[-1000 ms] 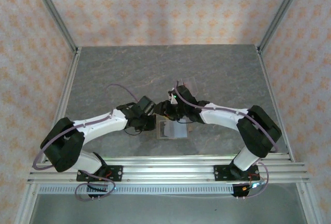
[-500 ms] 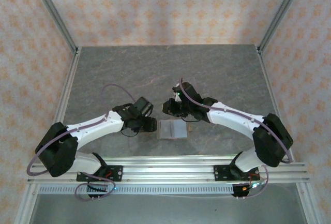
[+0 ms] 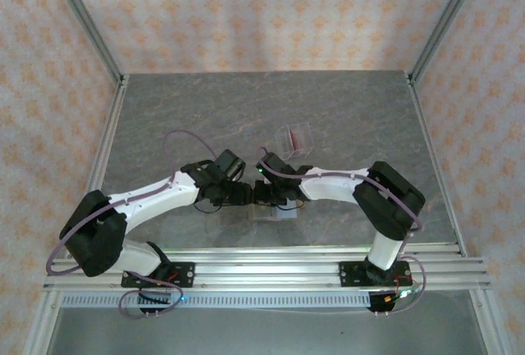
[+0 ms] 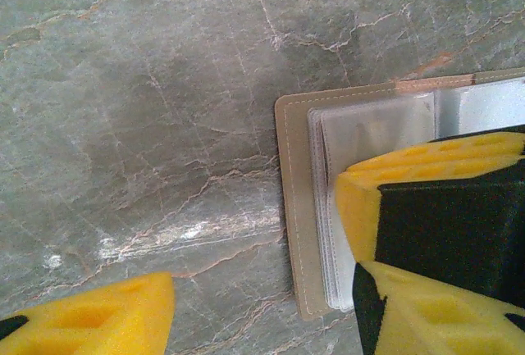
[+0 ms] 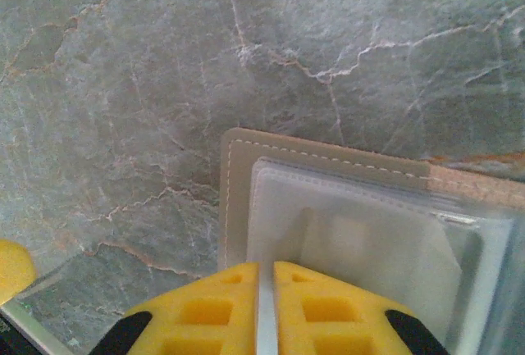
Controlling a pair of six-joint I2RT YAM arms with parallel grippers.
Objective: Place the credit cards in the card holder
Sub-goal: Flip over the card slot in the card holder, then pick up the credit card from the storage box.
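My left gripper (image 4: 254, 265) is open: one yellow pad over the open tan-brown folding card holder (image 4: 291, 207), the other over the bare grey marble-look table (image 4: 148, 84) beside it. My right gripper (image 5: 265, 277) is closed to a slit, with a thin pale sliver between the pads; can't tell what it is. The holder lies near-centre. The reddish credit cards (image 3: 302, 136) sit in a clear plastic rack (image 3: 292, 143), beyond it and slightly to the right.

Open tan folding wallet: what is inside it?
The wallet holds clear plastic card sleeves over a pale lining. Yellow hand fingers cover the rest; cards there cannot be seen.
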